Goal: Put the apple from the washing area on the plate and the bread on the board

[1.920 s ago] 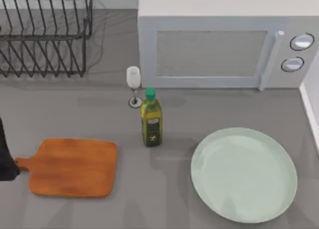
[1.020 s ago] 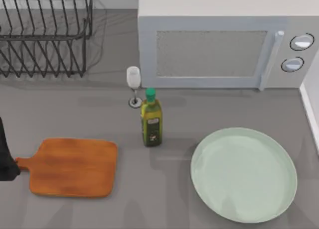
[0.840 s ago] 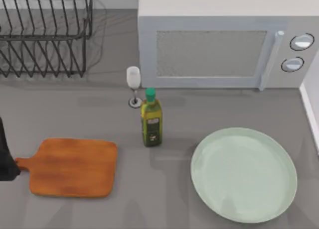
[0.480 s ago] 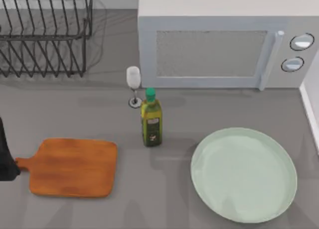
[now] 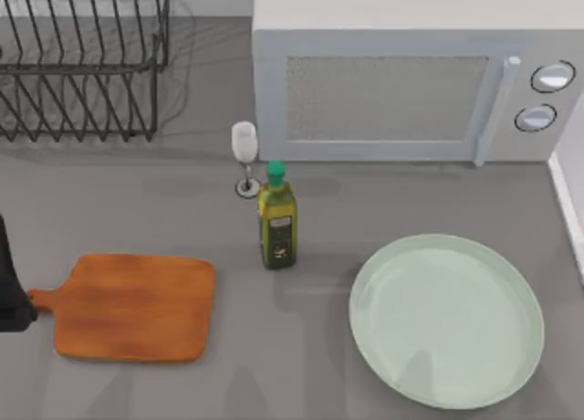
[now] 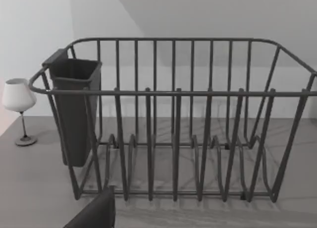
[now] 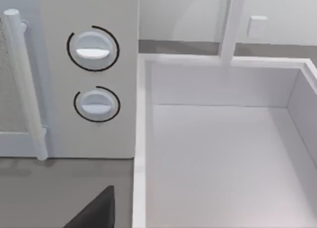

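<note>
The orange-brown board lies flat at the front left of the grey counter, its handle pointing left. The pale mint plate sits at the front right with nothing on it. The apple and the bread are out of view. My left arm is a dark shape at the left edge, held above the counter. A dark part of my left gripper shows before the dish rack. A dark part of my right gripper shows near the white sink basin, whose visible floor is bare.
A microwave fills the back right, its knobs close to the right wrist camera. An olive-oil bottle and a wine glass stand mid-counter. The wire dish rack with a dark cutlery cup stands back left.
</note>
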Robot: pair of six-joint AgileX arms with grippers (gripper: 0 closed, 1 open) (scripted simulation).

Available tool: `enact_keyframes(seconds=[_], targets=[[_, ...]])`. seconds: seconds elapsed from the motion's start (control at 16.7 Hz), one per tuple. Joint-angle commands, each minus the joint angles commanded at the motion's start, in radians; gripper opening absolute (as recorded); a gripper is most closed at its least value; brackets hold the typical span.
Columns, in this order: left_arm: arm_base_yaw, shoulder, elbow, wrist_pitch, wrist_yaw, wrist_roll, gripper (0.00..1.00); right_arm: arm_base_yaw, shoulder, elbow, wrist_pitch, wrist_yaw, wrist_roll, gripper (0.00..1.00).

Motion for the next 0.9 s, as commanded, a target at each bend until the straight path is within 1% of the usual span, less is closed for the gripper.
enact_keyframes(seconds=[0.66,0.9], targets=[[0.0,0.0,0.0,0.0,0.0,0.0,1.0,-0.152,1.131,0.795,-0.548,0.001,-0.143,1.0],[0.0,0.0,0.0,0.0,0.0,0.0,1.0,-0.195,1.458,1.018,-0.701,0.001,-0.183,1.0]])
